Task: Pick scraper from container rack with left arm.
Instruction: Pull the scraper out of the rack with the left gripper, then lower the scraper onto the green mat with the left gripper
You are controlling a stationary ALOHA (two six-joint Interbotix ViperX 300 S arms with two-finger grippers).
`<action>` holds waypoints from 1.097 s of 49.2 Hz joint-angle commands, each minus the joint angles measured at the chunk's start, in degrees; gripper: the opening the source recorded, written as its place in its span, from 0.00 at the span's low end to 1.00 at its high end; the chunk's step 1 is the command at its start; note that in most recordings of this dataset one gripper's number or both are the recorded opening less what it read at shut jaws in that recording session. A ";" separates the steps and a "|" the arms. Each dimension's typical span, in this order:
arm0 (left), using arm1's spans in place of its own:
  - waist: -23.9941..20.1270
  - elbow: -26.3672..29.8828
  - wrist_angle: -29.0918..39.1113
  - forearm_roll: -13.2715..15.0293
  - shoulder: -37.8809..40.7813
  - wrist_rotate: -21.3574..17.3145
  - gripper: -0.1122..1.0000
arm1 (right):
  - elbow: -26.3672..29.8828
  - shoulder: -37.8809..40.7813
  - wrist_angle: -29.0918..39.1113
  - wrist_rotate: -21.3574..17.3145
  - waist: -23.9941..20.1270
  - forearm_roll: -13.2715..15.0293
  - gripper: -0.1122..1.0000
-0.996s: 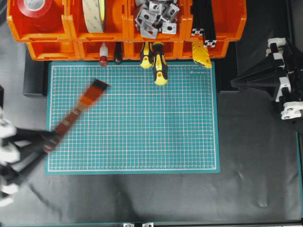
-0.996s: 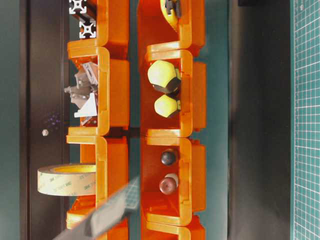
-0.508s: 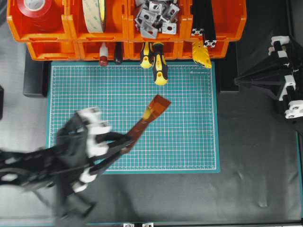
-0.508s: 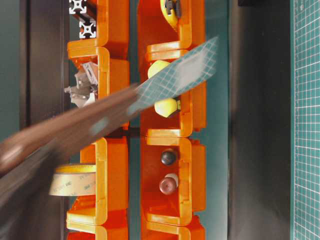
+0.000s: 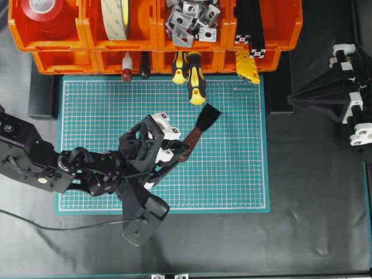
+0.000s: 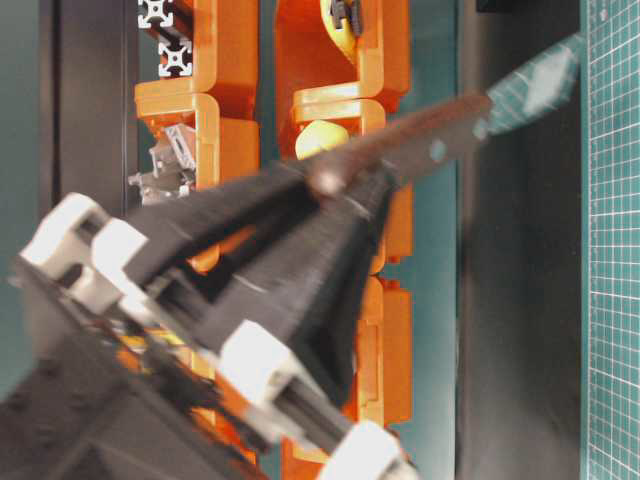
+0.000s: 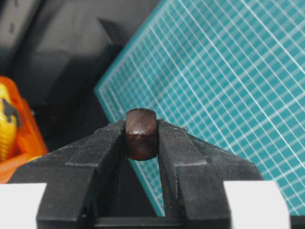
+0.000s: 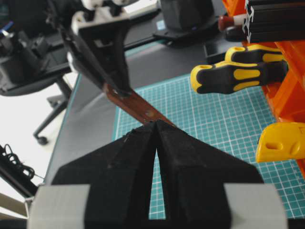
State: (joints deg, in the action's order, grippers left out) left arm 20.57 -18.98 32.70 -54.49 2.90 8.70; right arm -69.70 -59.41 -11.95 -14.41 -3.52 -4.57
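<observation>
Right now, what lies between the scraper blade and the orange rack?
Overhead, a yellow-black screwdriver sticking out of the rack lies between it and the scraper.

Scraper (image 7: 141,133) — in left tool (image 7: 141,143)

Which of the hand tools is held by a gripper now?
The scraper, with brown wooden handle and flat blade: the left gripper clamps its handle above the mat. The others stay at the orange rack.

Likely workshop bench: orange tool bins (image 5: 58,40), cutting mat (image 5: 232,168).
</observation>
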 commanded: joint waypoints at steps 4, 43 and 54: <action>-0.97 -1.76 -1.05 -0.26 -1.32 0.44 0.28 | 1.23 0.44 -0.53 -0.09 0.09 0.00 0.10; -1.14 -9.67 -6.15 -0.26 -4.22 18.46 0.90 | 1.05 0.44 0.44 0.00 -0.26 0.00 0.10; 3.25 -14.94 -5.45 -0.18 -5.10 36.74 0.91 | 1.05 0.70 0.35 -0.09 -0.35 0.00 0.10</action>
State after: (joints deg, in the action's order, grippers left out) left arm 22.24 -32.96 27.25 -54.49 -0.70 39.55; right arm -69.70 -59.41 -11.51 -14.41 -3.78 -4.48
